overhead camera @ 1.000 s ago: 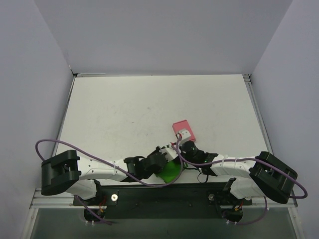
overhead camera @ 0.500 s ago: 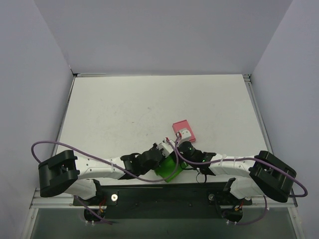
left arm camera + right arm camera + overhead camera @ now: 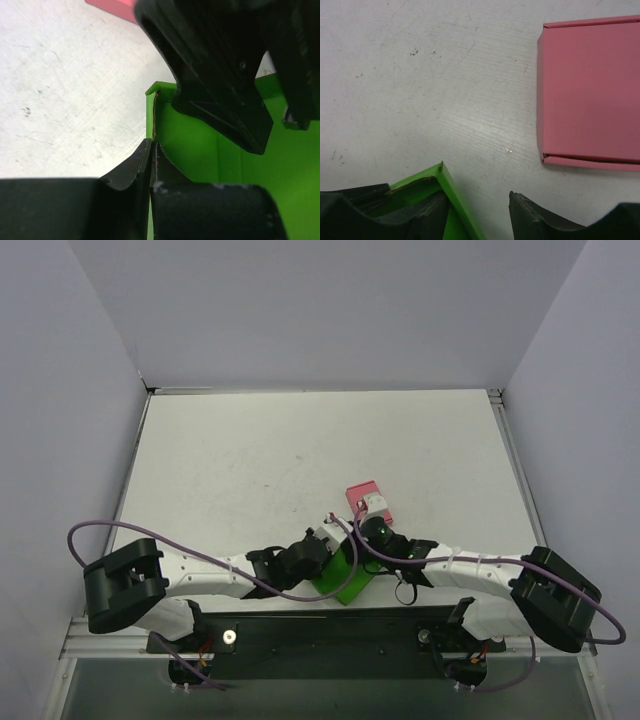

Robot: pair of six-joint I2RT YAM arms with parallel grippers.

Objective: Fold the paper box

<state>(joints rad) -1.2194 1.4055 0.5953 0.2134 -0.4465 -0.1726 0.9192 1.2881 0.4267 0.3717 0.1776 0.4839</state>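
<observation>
The paper box (image 3: 345,578) is bright green and sits open-topped near the table's front edge, between the two arms. My left gripper (image 3: 325,545) is shut on one thin side wall of the paper box (image 3: 200,140), its fingertips (image 3: 145,150) pinched together at a corner. My right gripper (image 3: 480,217) stands open astride another wall of the paper box (image 3: 457,197). One of its fingers (image 3: 415,217) is inside the box and the other is outside, clear of the card. The right gripper's black body (image 3: 220,85) fills the top of the left wrist view.
A flat pink box (image 3: 362,492) lies on the white table (image 3: 250,470) just beyond the grippers, and in the right wrist view the pink box (image 3: 590,90) is at the upper right. Grey walls enclose the table on three sides.
My right gripper's jaws have come apart and let go of the green wall. The box has turned slightly and more of it shows. The left gripper stays shut on its wall.
</observation>
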